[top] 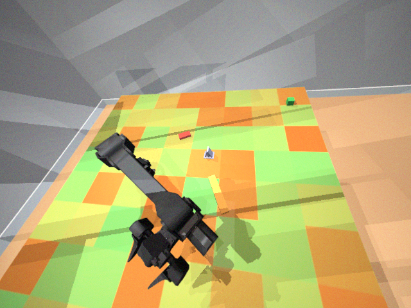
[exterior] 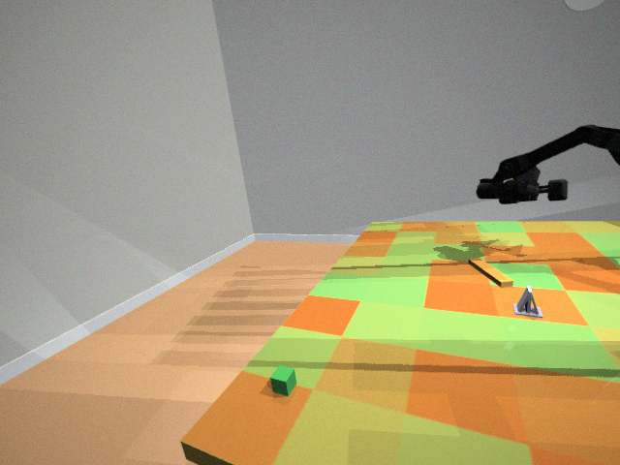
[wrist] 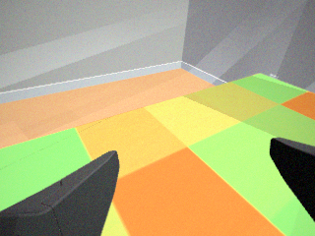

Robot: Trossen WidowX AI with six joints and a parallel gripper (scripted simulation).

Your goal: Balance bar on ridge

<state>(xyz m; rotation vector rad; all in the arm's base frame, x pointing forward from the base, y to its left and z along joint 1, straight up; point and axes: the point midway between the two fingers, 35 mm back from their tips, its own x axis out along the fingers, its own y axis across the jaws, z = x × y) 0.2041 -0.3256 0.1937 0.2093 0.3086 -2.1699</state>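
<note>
The gripper (top: 149,265) is nearest the top camera, hanging above the patchwork table (top: 285,212) with its two dark pointed fingers (top: 134,248) spread wide and nothing between them; in the wrist view the fingertips frame only orange, yellow and green squares of the tabletop. The black arm (top: 139,175) runs back from it toward the far left edge of the table. The yellow-orange bar (top: 218,193) lies flat on the table, just beyond and to the side of the gripper, well apart from the fingers and partly crossed by a long dark shadow. Farther on stands the small grey ridge (top: 209,153), an upright triangular wedge on a pale flat base, near the bar's far end but not touching it. In the exterior view the bar (exterior: 490,272) lies at a slant behind the ridge (exterior: 527,303), with the gripper (exterior: 520,189) high above the table surface. A small red block (top: 184,135) lies beyond the ridge, and a green cube (top: 290,101) sits near the far corner, well apart from everything else.
</note>
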